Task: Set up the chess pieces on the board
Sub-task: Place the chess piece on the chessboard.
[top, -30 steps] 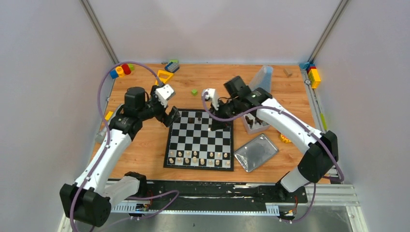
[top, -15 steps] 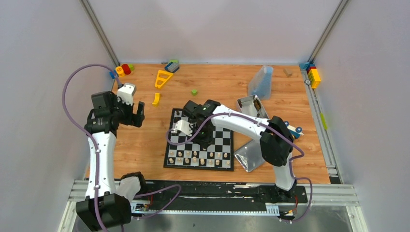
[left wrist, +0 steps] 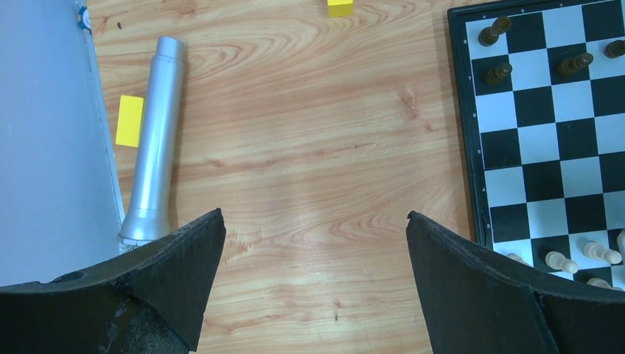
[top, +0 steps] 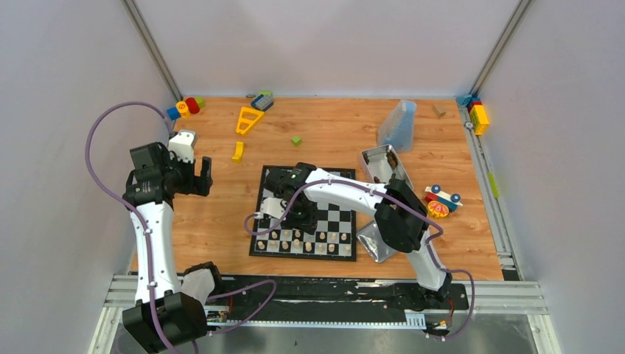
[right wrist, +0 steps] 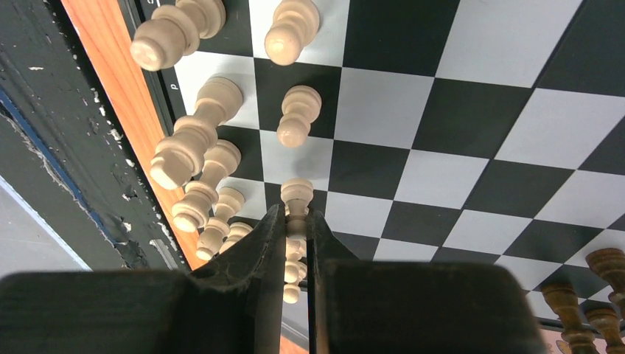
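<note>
Over lower-middle squares of the board (top: pixel 337 221), the right gripper (right wrist: pixel 297 214) is closed narrowly on one cream piece (right wrist: pixel 297 190); other cream pieces (top: pixel 322 247) are ranked in two bottom rows. The left gripper (left wrist: pixel 315 216) is spread wide over the table (left wrist: pixel 309 147). Two metal trays (top: pixel 368 249) are placed right of the board; four dark pieces (left wrist: pixel 575 64) are seen at the left wrist view's upper right.

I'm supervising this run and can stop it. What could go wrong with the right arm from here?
The right gripper, nearly closed by a cream pawn, sits tight beside other cream pieces; any sideways drift could topple them. Its purple cable loops near the left edge of the board and might snag pieces.
</note>
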{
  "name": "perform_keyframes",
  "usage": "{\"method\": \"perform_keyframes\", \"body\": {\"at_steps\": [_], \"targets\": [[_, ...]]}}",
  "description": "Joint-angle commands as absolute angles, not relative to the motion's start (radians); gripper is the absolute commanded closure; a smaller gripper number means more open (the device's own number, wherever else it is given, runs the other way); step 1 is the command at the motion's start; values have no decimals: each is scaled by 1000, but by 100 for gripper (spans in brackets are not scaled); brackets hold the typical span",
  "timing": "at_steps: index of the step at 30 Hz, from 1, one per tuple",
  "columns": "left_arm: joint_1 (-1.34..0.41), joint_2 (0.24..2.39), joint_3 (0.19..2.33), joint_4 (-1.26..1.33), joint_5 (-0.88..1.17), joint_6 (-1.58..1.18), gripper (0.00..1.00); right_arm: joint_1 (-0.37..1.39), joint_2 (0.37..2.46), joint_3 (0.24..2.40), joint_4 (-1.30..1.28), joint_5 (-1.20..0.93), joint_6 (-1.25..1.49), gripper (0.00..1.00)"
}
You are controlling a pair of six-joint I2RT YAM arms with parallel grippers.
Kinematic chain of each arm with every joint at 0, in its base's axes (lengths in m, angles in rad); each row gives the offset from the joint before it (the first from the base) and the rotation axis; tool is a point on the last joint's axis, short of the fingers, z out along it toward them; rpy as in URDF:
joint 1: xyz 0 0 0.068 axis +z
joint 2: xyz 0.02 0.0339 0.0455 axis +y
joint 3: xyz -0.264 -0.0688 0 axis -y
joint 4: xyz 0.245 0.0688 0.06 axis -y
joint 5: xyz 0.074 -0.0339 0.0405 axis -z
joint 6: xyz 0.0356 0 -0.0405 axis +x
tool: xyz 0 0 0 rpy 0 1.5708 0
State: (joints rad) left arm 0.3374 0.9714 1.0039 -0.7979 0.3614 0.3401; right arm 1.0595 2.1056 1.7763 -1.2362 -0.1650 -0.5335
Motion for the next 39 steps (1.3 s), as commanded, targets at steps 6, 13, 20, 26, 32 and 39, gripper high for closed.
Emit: {"method": "perform_keyframes", "body": {"at_steps": [6, 13, 20, 26, 32, 39], "targets": [[350, 951, 1047, -806, 382, 356, 0, 1071, 2132, 1828, -1249, -145, -540, 100], [350, 953, 1045, -803, 381, 360, 0, 1076, 2140, 1832, -1248, -146, -538, 99], [350, 953, 1047, -805, 382, 363, 0, 1081, 2151, 1829, -1245, -142, -534, 97], [350, 948, 1048, -808, 379, 368, 0, 1083, 2157, 1829, -1240, -138, -530, 92], [349, 946, 1048, -810, 377, 371, 0, 1083, 2150, 1832, -1238, -140, -523, 82], [350, 950, 1043, -806, 375, 375, 0, 1083, 2133, 1845, -1236, -151, -513, 65]]}}
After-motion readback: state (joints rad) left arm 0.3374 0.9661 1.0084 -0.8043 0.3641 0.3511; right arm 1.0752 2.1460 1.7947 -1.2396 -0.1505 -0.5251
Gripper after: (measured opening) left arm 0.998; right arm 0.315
